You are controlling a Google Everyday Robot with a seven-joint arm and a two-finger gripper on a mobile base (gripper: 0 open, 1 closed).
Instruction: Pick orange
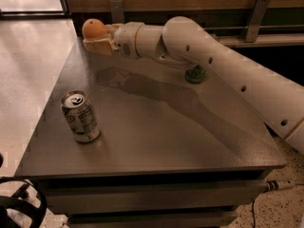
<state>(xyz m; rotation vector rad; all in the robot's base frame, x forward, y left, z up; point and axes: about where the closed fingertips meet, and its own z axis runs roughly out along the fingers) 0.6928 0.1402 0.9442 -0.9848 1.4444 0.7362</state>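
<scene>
Orange (94, 28) – far left corner of the surface (156, 132), held up off the top, right over the corner edge. End effector (96, 36) has it: tan fingers (100, 46) closed in on the fruit, one under it and one at its arm side, with most of the peel showing above.

Left of the surface: pale floor (26, 65), open. A dark, curved object (19, 208) sits low at the near left corner; can't tell what it is.

White can (80, 116) stands upright near the left edge, toward the front, well apart from the orange. Bare top lies between the two.

Middle: wide open stretch of grey top, only the arm's shadow on it. Arm (190, 44) spans the back half from the right, above the surface.

Green can (195, 73) stands toward the back, right of centre, partly hidden behind the arm.

Back edge: wooden wall with metal brackets (255, 18) close behind. Front edge unobstructed, right edge mostly hidden by the arm; a cable end (278, 185) pokes out below the near right corner.
</scene>
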